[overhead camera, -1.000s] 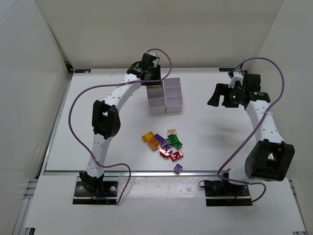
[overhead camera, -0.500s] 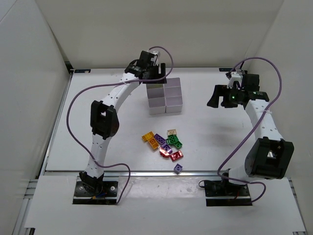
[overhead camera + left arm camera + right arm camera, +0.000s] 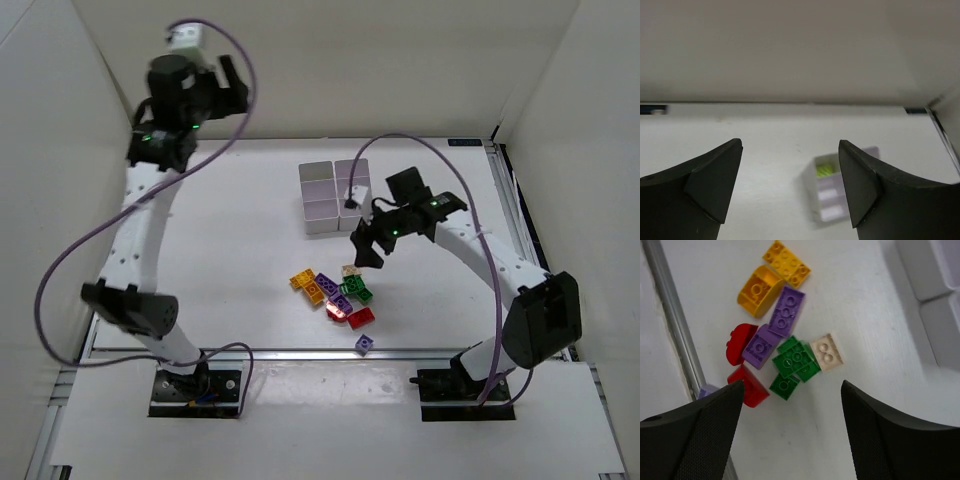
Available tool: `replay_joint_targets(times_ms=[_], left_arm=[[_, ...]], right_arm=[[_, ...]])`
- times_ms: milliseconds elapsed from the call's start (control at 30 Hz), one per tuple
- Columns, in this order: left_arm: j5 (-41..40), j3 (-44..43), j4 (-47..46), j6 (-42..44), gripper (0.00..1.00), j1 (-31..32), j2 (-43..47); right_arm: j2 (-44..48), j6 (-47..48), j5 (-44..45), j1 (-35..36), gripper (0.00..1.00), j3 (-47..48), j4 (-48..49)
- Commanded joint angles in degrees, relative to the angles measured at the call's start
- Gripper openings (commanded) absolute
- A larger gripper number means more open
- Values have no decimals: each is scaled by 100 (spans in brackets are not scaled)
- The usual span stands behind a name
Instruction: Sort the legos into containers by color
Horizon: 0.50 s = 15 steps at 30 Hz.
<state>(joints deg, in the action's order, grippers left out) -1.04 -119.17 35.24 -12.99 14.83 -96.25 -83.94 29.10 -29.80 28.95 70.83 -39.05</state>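
Near the desk's (image 3: 230,240) middle the legos (image 3: 335,292) lie in a tight cluster. Orange bricks (image 3: 786,259) sit at its left end with purple bricks (image 3: 787,311) next to them. Green bricks (image 3: 796,360) are at the right, and a tan brick (image 3: 826,352) touches the green on the far side. Two red bricks (image 3: 750,385) lie along the near side. One pale purple brick (image 3: 365,344) lies apart from the rest, closer to the desk's near edge.

The right fingers (image 3: 690,440) hang above the far right side of the cluster, spread wide with nothing between them.

Farther back stand the containers (image 3: 335,195), apart from the cluster. In the left wrist view a corner bin holds a yellow-green piece (image 3: 826,170). The other bins seen there look white inside, though that view is blurred.

The left fingers (image 3: 695,190) are high over the far left of the desk, spread wide and holding nothing.
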Motion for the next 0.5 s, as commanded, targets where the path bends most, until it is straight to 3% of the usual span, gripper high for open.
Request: replay_joint_targets(times_ms=[0,167,267,467], left_arm=[[-248,963,211,279,89,-533,544],[68,2002,264,517,94,-1078,1239],[340,2625,325,693,99,-1219,1459],[394,3180,360,825,99,-1386,1574]], right_arm=[[-245,1324,-183,322,81,124,-550],[-562,2616,-439,357,78,10,-938],[-658,2942,-272,567,79,-148,-746],[-922,3320,-88,998,85,-279,-605]])
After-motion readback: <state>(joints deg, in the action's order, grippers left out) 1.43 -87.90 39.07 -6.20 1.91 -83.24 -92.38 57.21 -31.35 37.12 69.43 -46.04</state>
